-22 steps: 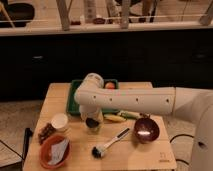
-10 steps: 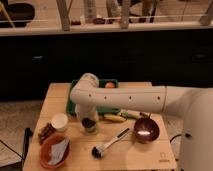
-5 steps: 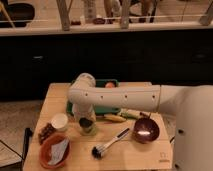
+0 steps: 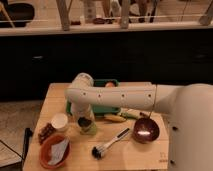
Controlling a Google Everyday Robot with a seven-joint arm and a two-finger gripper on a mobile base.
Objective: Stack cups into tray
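A: Item one, end effector (image 4: 85, 119). Position?
B: Pointing down at the left front of the bench (image 4: 150, 155), right on top of the green cup (image 4: 88, 129). Half a second ago it was slightly to the right; two seconds ago it was higher and further right, in front of the tray (image 4: 100, 81).
A: Grip?
B: Cannot tell; it meets the cup's mouth, and it is unclear whether it is wide, narrow or already holding.
A: Item two, green cup.
B: Right at the gripper, just in front of the tray and outside it. Further left than earlier.
A: Item three, white cup (image 4: 60, 121).
B: Just left of the green cup, apart from it, unmoved and outside the tray.
A: Task status?
B: Judged as reach finished; whether the green cup has been picked up yet is unclear. Neither cup trayed or stacked yet.
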